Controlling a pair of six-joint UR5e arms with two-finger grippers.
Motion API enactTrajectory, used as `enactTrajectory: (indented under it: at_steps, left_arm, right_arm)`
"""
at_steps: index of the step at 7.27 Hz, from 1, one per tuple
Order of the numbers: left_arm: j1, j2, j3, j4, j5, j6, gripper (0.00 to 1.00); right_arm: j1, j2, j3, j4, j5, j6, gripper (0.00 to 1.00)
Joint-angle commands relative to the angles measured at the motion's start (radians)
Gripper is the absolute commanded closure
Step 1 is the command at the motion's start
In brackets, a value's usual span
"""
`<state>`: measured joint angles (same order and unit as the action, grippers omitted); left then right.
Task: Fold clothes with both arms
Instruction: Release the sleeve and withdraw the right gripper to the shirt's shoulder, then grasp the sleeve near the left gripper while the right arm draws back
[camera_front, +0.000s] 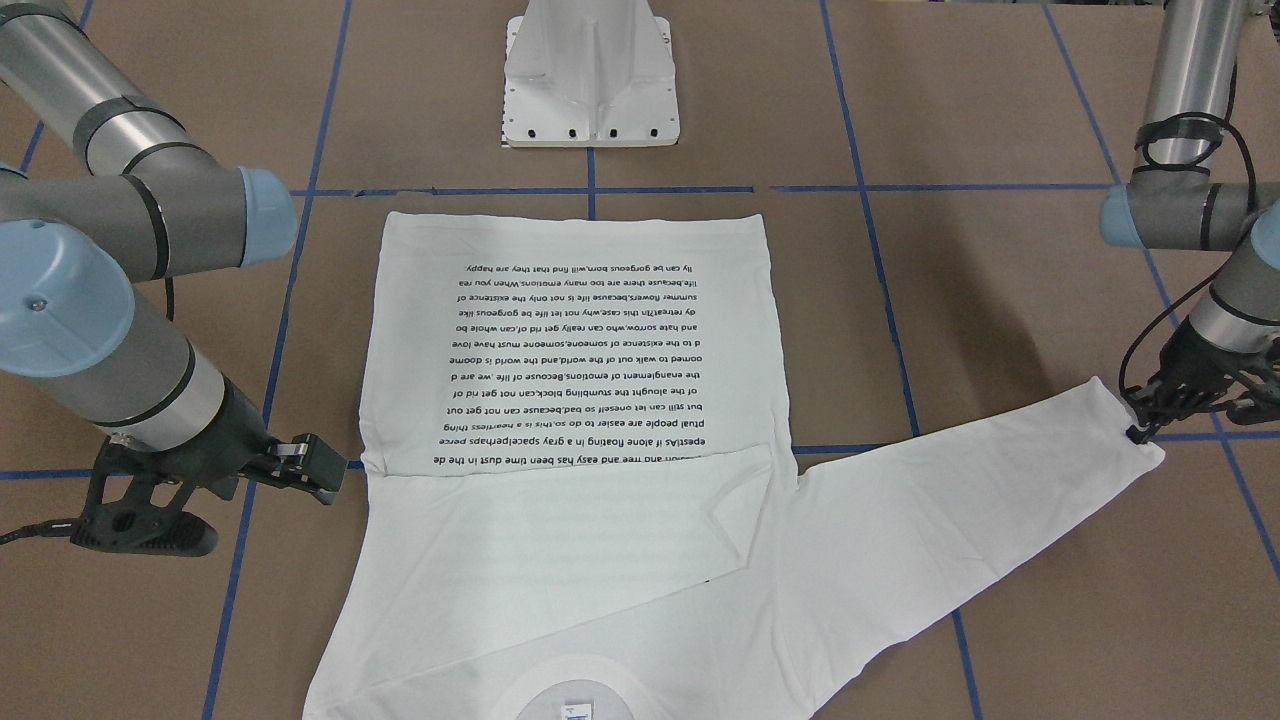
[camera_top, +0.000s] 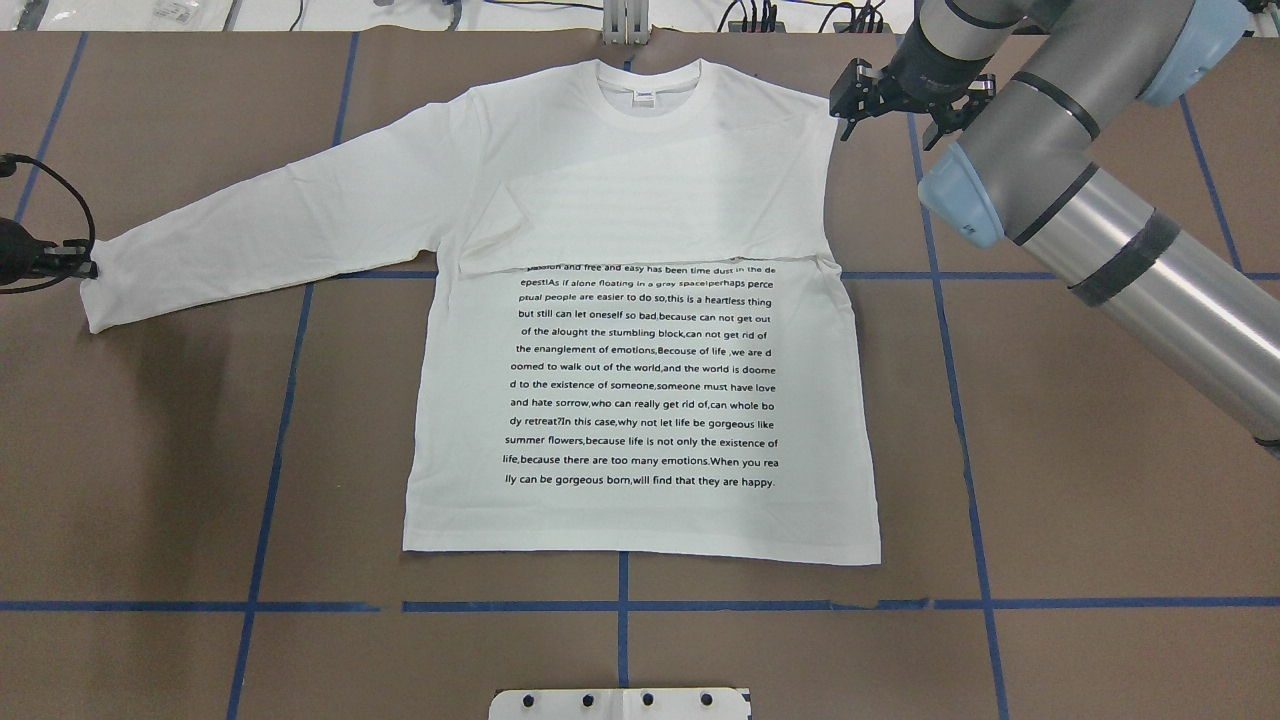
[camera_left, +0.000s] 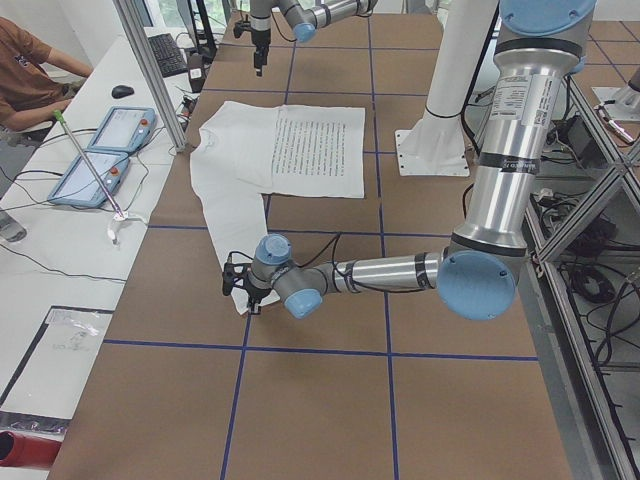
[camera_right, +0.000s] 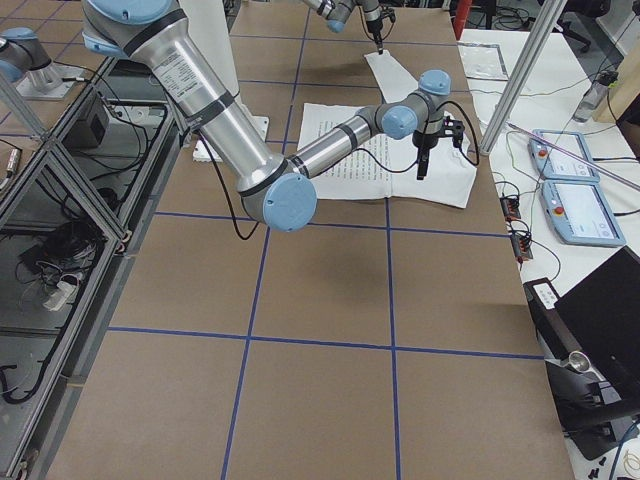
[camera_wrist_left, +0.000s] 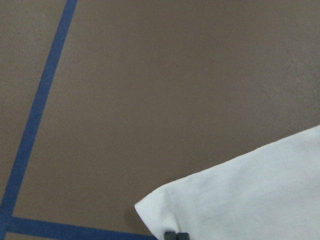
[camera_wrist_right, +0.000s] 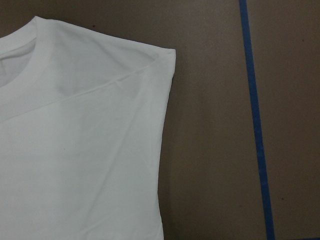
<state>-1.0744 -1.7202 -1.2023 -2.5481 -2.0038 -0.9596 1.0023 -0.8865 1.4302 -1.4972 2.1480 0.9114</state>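
Observation:
The white long-sleeved shirt (camera_top: 640, 400) lies flat on the brown table, black text up, collar and tag at the far side. One sleeve is folded across the chest (camera_top: 640, 215). The other sleeve stretches out flat to my left, ending in its cuff (camera_top: 110, 285). My left gripper (camera_top: 82, 266) is low at that cuff and shut on its edge; the left wrist view shows its fingertips (camera_wrist_left: 176, 235) together on the white cloth (camera_wrist_left: 260, 195). My right gripper (camera_top: 905, 112) is open and empty, above the table just beside the shirt's shoulder (camera_wrist_right: 160, 65).
The white pedestal base (camera_front: 590, 80) stands at the table's near edge behind the shirt's hem. Blue tape lines (camera_top: 620, 605) cross the table. An operator (camera_left: 25, 70) and two tablets (camera_left: 110, 140) are at a side desk beyond the far edge.

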Motion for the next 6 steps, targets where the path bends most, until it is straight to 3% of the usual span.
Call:
enactTrajectory:
  at_steps: [1,3,4,6]
  left_arm:
    - [0.001,-0.001,-0.026,0.003,-0.004,-0.040,1.00]
    - [0.016,-0.006,-0.094,0.019,-0.054,-0.117,1.00]
    - [0.017,-0.060,-0.088,0.025,-0.120,-0.160,1.00]
    - [0.019,-0.181,-0.091,0.115,-0.162,-0.226,1.00]
  right_arm:
    - [0.012,-0.022,0.024,-0.002,0.006,0.000,0.00]
    - [0.031,-0.058,0.047,-0.002,0.007,-0.014,0.00]
    - [0.042,-0.099,0.079,-0.002,0.009,-0.035,0.00]
    - [0.062,-0.184,0.145,-0.002,0.007,-0.043,0.00]
